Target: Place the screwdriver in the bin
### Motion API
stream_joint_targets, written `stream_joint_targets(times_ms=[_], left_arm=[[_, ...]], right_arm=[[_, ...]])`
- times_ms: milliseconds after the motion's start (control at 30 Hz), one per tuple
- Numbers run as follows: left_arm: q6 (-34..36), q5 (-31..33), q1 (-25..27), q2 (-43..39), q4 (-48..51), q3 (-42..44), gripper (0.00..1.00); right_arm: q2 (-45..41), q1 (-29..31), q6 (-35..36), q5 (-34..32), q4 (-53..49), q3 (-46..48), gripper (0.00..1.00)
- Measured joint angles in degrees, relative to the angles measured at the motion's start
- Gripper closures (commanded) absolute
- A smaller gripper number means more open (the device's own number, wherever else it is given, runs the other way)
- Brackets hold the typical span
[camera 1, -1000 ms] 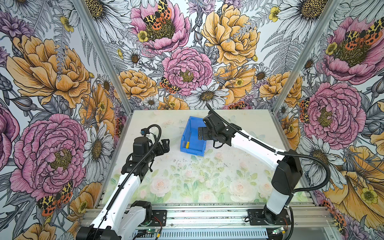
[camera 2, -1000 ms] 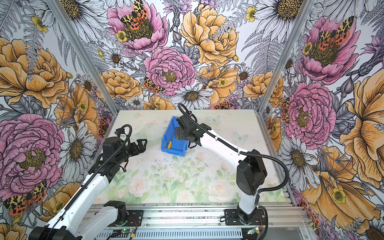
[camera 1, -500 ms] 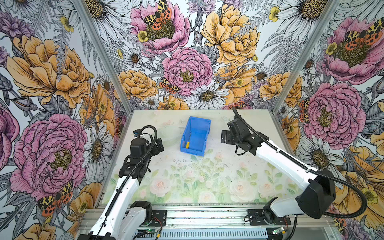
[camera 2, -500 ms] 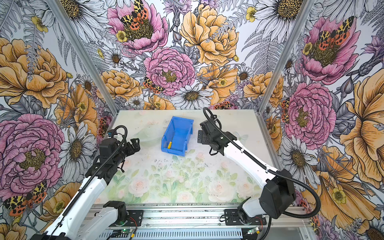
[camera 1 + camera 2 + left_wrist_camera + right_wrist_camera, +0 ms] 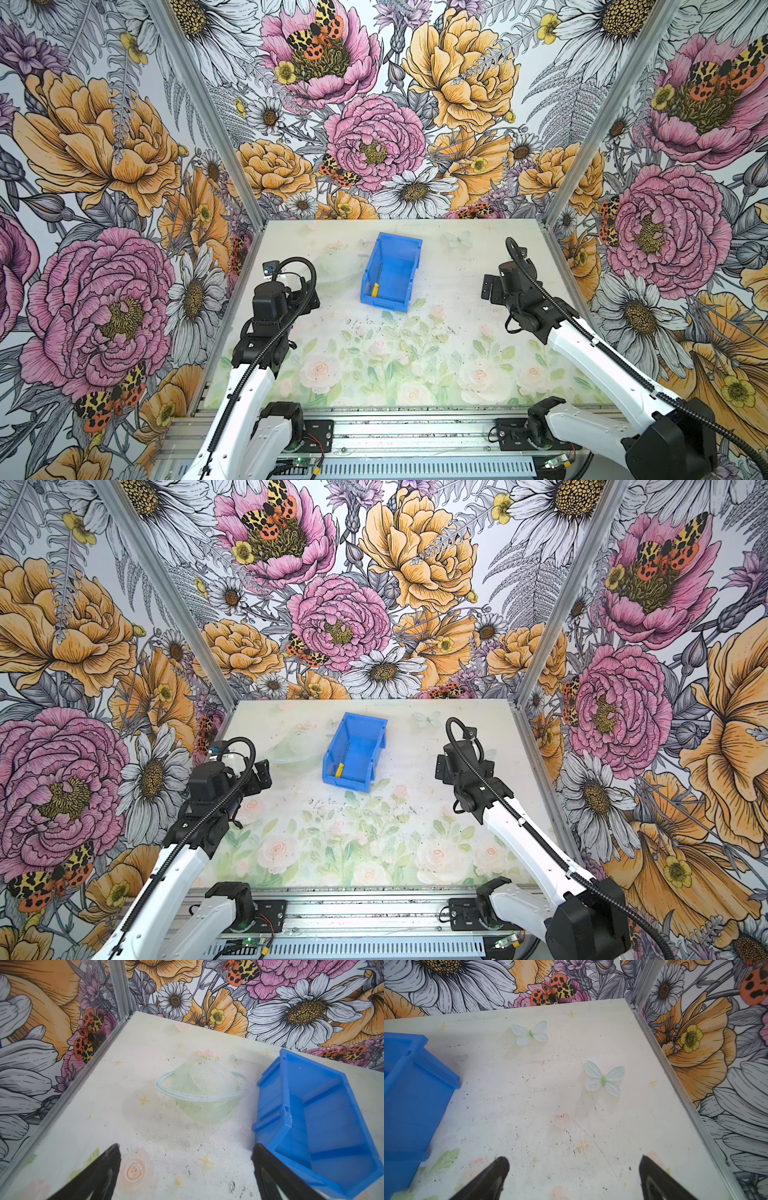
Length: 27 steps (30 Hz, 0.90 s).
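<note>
Scuffed pale floral tabletop [image 5: 449, 345], flowered walls [image 5: 374, 124] on three sides. Left pincer [image 5: 185, 1153] wide, empty, left of the bin [image 5: 386, 304]. Right pincer [image 5: 573, 1163] wide, empty; a second ago over the bin, now well apart on its right. Screwdriver [image 5: 376, 284] lies in the bin by its left wall, long axis along the bin's length, yellow handle at the low front wall, shaft pointing to the back wall.

Frame edges cut the bin [image 5: 415, 1095] in the right wrist view, hiding its inside, and crop the fingers of the left pincer [image 5: 186, 1148] and right pincer [image 5: 574, 1159]. From above, the screwdriver [image 5: 376, 284] tip is too small to read.
</note>
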State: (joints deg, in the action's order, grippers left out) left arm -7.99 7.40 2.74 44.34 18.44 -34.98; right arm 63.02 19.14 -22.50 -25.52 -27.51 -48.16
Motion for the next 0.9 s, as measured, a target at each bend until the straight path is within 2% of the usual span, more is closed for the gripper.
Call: stream_joint_targets(times_ms=[233,500,700,900], left_arm=[[7.1,-0.4,0.0,-2.1,-5.2,7.5,0.01],[12.5,-1.0,-0.8,-5.8,-13.5,13.8,0.01],[12.9,-2.8,-1.9,1.1,-22.9,15.7,0.01],[13.0,-4.5,-1.9,10.1,-30.9,15.9,0.01]], right_arm=[[-3.3,-8.0,6.4,2.3,8.1,8.5,0.01],[-1.7,-15.7,12.1,11.1,24.3,15.8,0.0],[3.5,-20.3,15.0,18.1,32.5,18.3,0.01],[8.6,-21.5,16.7,22.4,39.7,18.3,0.0]])
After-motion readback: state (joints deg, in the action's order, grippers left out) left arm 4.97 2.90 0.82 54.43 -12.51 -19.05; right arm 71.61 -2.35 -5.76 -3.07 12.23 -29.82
